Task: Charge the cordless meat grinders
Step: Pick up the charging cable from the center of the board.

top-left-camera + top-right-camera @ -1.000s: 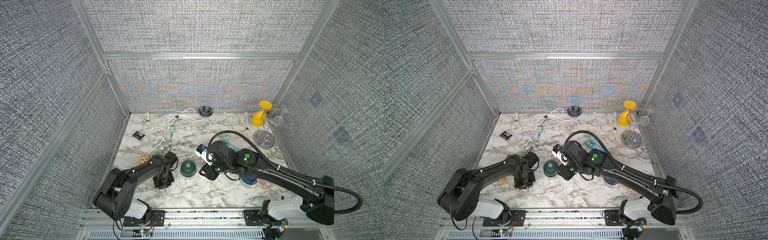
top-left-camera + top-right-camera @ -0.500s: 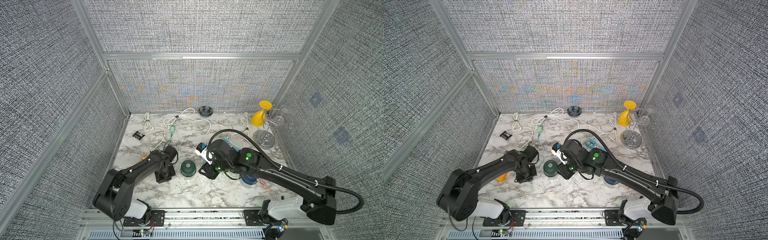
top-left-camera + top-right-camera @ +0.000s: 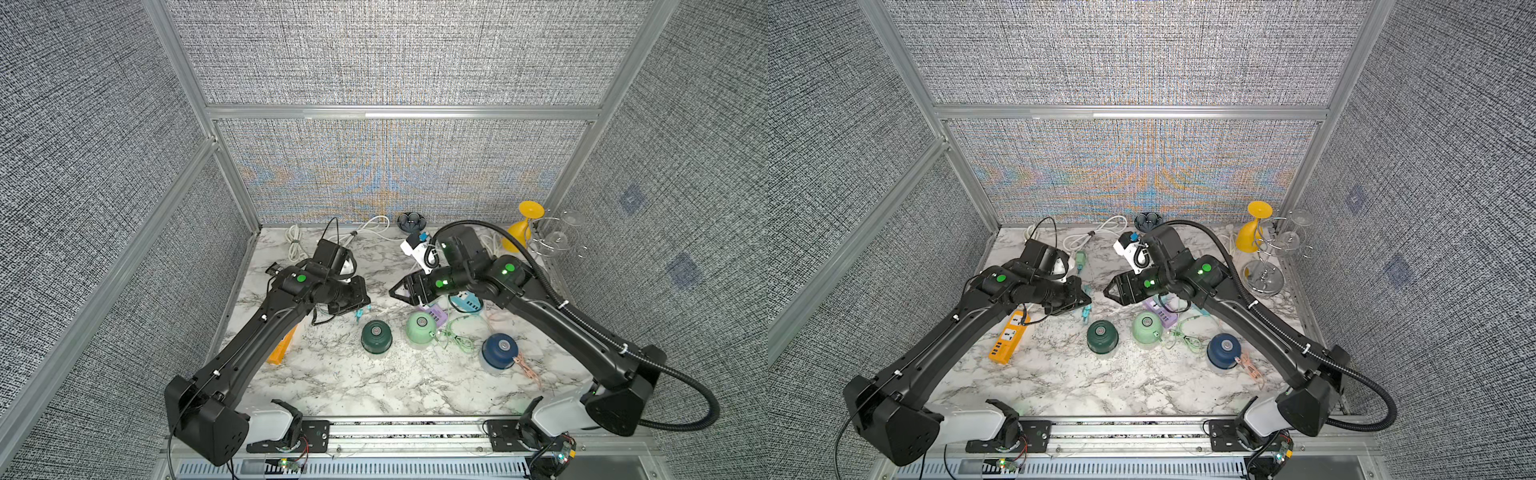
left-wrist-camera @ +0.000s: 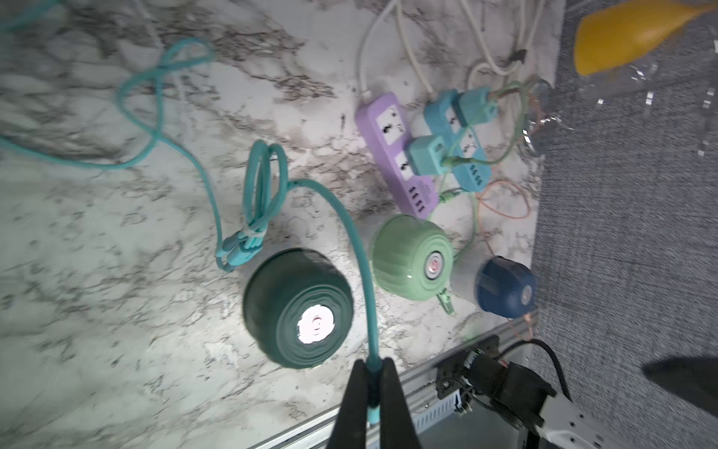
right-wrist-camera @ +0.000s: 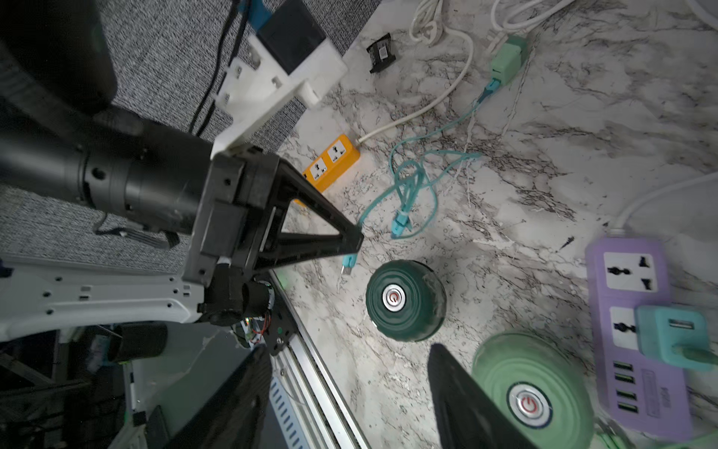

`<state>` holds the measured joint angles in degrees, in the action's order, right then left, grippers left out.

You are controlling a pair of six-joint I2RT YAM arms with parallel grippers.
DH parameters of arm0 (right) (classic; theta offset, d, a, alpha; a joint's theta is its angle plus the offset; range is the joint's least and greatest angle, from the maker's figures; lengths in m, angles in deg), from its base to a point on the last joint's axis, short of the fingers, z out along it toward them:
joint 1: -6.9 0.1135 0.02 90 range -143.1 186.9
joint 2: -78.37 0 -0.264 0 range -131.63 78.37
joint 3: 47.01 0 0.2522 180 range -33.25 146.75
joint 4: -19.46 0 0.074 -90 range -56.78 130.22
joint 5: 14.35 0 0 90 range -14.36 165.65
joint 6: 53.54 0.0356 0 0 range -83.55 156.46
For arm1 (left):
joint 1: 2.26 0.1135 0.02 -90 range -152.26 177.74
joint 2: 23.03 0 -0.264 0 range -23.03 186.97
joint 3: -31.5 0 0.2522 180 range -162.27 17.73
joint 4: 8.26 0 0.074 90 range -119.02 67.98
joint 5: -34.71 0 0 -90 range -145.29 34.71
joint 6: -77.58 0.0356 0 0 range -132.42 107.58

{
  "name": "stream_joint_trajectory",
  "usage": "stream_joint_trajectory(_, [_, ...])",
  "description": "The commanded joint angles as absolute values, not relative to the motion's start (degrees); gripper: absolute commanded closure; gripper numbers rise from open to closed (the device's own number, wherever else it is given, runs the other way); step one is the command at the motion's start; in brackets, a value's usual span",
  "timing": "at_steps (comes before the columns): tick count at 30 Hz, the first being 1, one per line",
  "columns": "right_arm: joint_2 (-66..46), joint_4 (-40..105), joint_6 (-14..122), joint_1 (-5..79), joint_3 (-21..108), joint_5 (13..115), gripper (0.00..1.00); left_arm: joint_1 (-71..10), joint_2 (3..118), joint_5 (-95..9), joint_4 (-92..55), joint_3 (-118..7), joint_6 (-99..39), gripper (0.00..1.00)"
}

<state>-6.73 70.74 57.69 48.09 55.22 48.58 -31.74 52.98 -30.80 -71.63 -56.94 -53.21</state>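
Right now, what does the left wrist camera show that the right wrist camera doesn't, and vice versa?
Left wrist only: the navy blue grinder and the blue power strip. Right wrist only: the orange power strip. Both: the dark green grinder, mint green grinder, purple power strip, and the teal cable pinched in the shut left gripper.

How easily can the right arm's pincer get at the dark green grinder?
Probably yes, easily. The right pincer hangs open close to the dark green grinder, whose top is uncovered. Only the teal cable held by the left pincer dangles beside it.
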Motion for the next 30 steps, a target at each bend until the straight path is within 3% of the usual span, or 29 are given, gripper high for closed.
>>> stream_joint_trajectory(1, [-7.96,61.02,68.14,44.87,52.7,38.28,0.43,-31.7,53.09,-22.06,-68.94,-57.52,-49.08,1.0])
stream_joint_trajectory(4, [-9.39,54.04,74.44,43.17,49.2,35.41,0.5,-31.7,53.09,-18.91,-67.3,-55.72,-47.56,1.0])
stream_joint_trajectory(13, [-13.56,35.82,89.84,43.16,42.6,30.02,0.53,-31.67,51.28,-12.55,-55.63,-50.2,-49.25,1.0])
stream_joint_trajectory(19, [-11.22,36.87,90.13,43.03,39.87,34.85,0.59,-31.19,50.72,-14.43,-54.65,-50.3,-48.54,1.0])
stream_joint_trajectory(30, [-10.64,30.43,95.63,43.02,36.7,35.27,0.56,-30.57,49.67,-14.59,-52.04,-49.07,-50.46,1.0])
